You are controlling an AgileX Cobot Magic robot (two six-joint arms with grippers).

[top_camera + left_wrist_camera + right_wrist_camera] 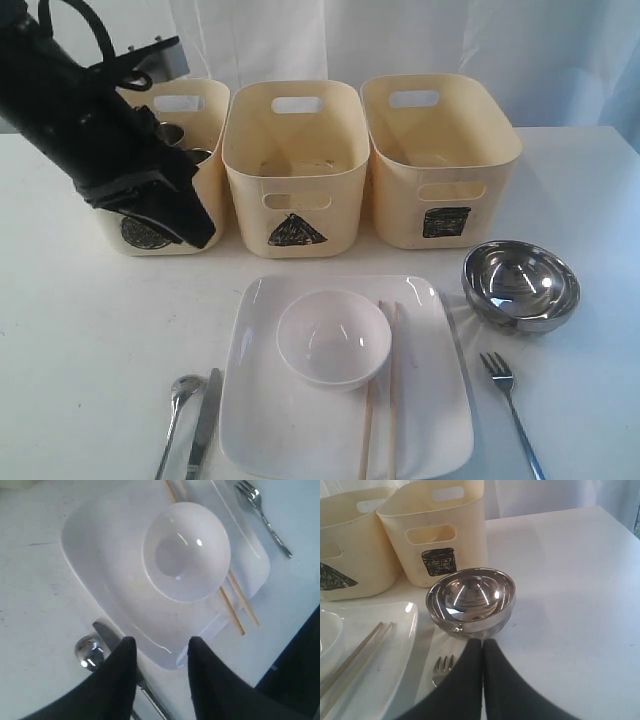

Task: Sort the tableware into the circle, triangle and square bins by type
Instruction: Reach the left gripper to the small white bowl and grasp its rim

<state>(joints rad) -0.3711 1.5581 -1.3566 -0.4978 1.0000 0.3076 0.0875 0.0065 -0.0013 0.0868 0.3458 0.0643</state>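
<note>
**BOWL HANDLING**

Exterior view: small white bowl [333, 338] rests on large white square plate [262, 420]; steel bowl [520, 285] stands on the desk [90, 330] near the square bin [395, 215].

Left wrist view: left end effector [161, 644] spread, empty. Small white bowl likely light, slick, brittle: pinch its rim.

Right wrist view: right end effector [483, 644] pressed closed, empty, near steel bowl, likely rigid, slippery: clamp its wall.
</note>
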